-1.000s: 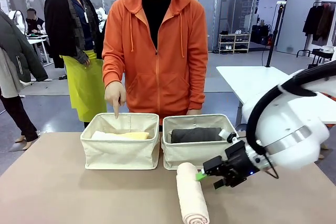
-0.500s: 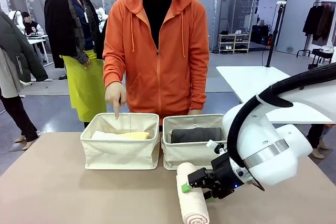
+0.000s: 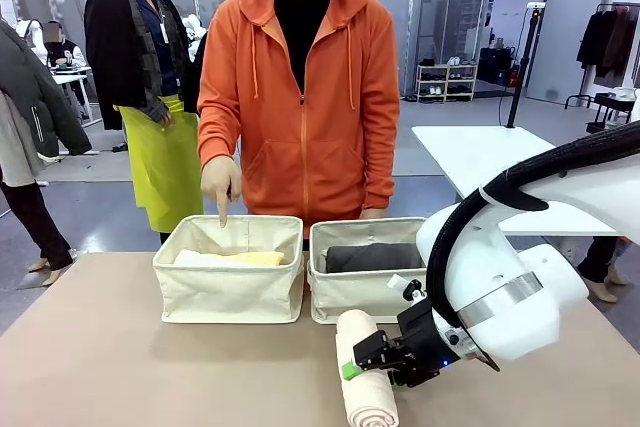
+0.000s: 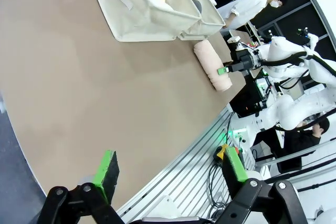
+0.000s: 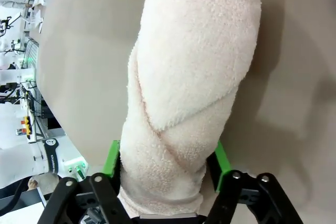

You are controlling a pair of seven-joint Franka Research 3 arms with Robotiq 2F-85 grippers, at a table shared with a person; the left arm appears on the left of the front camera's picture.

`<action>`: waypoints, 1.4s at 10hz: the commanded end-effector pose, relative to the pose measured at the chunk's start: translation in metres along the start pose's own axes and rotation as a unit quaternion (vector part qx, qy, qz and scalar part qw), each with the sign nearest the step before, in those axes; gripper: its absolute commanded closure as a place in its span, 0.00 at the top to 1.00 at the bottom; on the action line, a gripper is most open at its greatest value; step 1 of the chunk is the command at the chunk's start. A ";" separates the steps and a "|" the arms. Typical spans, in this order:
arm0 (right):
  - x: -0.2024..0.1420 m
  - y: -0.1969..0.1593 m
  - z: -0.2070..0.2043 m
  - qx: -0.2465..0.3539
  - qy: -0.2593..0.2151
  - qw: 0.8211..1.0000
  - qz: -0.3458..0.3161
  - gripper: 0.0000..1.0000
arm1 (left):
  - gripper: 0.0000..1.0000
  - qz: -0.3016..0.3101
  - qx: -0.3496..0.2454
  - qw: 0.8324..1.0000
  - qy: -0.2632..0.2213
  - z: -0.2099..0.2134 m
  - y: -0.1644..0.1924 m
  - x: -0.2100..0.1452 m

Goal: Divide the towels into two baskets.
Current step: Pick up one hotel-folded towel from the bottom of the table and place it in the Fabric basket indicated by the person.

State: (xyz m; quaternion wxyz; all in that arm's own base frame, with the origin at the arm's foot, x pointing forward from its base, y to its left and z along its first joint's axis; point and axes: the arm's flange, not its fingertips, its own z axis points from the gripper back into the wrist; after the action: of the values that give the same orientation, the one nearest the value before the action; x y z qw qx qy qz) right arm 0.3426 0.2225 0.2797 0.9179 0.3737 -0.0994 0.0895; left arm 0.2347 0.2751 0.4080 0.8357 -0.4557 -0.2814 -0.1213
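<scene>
The right gripper point(image 3: 372, 359) has moved in from beside the pink towel point(image 3: 364, 372) and now pinches it, just before the right basket point(image 3: 362, 292). The left gripper point(image 4: 170, 169) hangs wide open, empty.

Pink-beige towel point(image 5: 189, 82) between pincer point(image 5: 165, 165) pads

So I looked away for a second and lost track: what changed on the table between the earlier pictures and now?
The right gripper moved toward the robot's left, down over the pink-beige towel, and closed its pads on both sides of it; the towel still lies on the table. Unchanged: the left gripper is open, the yellow towel and grey towel sit in their baskets, and the person's hand still points into the left one.
</scene>
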 end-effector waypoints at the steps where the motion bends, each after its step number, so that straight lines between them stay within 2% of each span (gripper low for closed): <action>1: -0.043 -0.006 0.020 0.003 -0.010 1.000 0.007 0.57 | 1.00 -0.004 0.001 1.000 -0.003 0.003 -0.003 0.000; 2: -0.043 -0.006 0.020 0.003 -0.009 1.000 0.005 0.40 | 1.00 -0.004 0.001 1.000 -0.003 0.003 -0.003 0.000; 3: -0.044 -0.004 0.021 0.003 -0.007 1.000 0.008 0.37 | 1.00 -0.004 0.001 1.000 -0.003 0.003 -0.003 0.000; 4: -0.047 -0.004 0.024 0.009 0.020 0.999 0.041 0.33 | 1.00 -0.004 0.001 1.000 -0.003 0.003 -0.003 0.000; 5: 0.000 0.000 0.000 0.001 -0.002 1.000 -0.001 0.33 | 1.00 -0.004 0.001 1.000 -0.003 0.003 -0.003 0.000; 9: 0.000 0.000 0.000 0.001 -0.002 1.000 -0.001 0.33 | 1.00 -0.004 0.001 1.000 -0.003 0.003 -0.003 0.000; 10: 0.001 0.000 0.001 0.003 0.000 1.000 0.007 0.37 | 1.00 -0.004 0.001 1.000 -0.003 0.003 -0.003 0.000; 12: 0.002 0.033 0.016 -0.021 0.036 0.996 0.078 0.36 | 1.00 -0.004 0.001 1.000 -0.003 0.003 -0.003 0.000; 14: 0.004 0.072 0.037 -0.082 0.057 0.986 0.134 0.36 | 1.00 -0.004 0.001 1.000 -0.003 0.003 -0.003 0.000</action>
State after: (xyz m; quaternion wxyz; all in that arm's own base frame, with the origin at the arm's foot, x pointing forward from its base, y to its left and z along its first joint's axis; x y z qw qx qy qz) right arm 0.3378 0.2451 0.3155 0.9202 0.3137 -0.1003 0.2116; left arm 0.2347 0.2751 0.4080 0.8357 -0.4557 -0.2814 -0.1212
